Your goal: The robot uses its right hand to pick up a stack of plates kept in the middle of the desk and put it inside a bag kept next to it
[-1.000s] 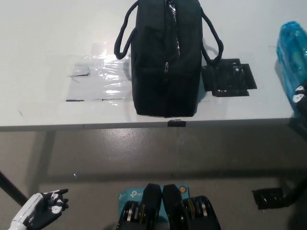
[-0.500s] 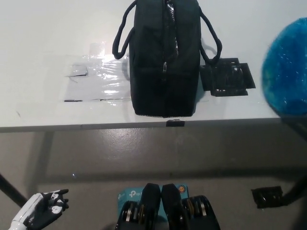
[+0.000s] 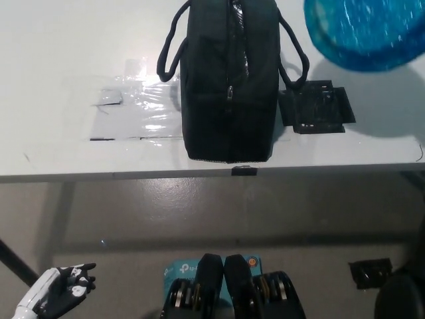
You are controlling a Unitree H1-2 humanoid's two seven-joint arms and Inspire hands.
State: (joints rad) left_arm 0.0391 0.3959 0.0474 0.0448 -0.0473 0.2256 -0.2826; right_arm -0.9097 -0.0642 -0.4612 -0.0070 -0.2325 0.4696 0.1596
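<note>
A stack of blue plates (image 3: 364, 33) is seen above the desk (image 3: 53, 53), just right of the black bag (image 3: 229, 80). The right hand cannot be seen. The left hand (image 3: 58, 292) is rested low at the left, fingers loosely spread, holding nothing.

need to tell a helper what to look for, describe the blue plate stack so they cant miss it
Start at the white desk and find the black bag standing in its middle. The blue plate stack is at the top right, just past the bag's right handle. It is the only bright, translucent blue round thing, unlike the flat black mat below it.
</note>
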